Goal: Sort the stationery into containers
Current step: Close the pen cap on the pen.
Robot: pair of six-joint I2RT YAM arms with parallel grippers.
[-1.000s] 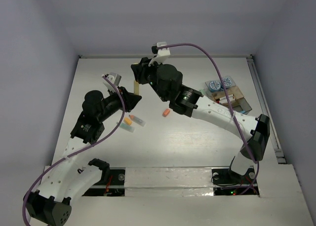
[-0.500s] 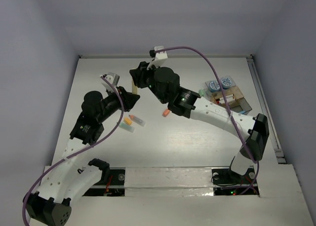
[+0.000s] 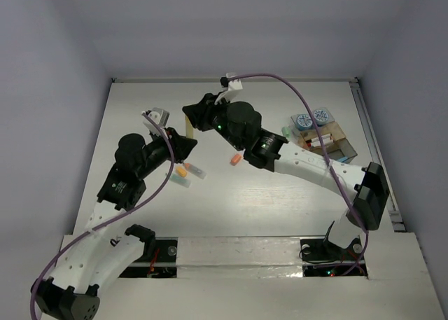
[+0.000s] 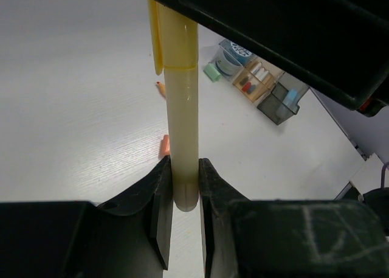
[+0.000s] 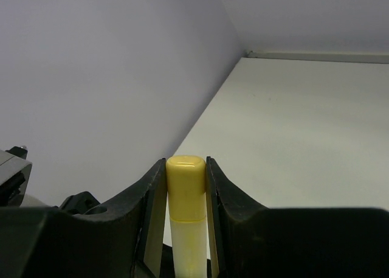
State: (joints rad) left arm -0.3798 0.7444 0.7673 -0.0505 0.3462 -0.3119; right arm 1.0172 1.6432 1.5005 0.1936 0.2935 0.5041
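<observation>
Now, top view: table, w/ both arms meeting at approx 11 o'clock of its centre. The right arm reaches over from 4 o'clock, the left arm from 7 o'clock. Vs a sec ago the right arm's wrist has swung toward 6 o'clock, and the left arm has eased slightly toward 6 o'clock. Result: both claws are on one item.

Next the container tray, at 3 o'clock and well apart from the meeting pt. It has two patterned rolls at its 12 o'clock end.

Then the yellow marker, which looks lifted off the table btwn the arms. The left gripper pinches its butt end, pads tight on both sides. The right gripper pinches the capped end.

Prob. a handover to the right arm, which is nearer the tray. Could also be a cap pull, can't tell. If it's a handover, the left claw must let go first, else the marker gets tugged.

Loose bits:
- orange stick, at 4 o'clock of the marker
- orange piece, clear-capped marker and green stick, at 6 o'clock of the left claw
- green eraser, near the tray's 9 o'clock side

All unsorted, so plenty left to do.
</observation>
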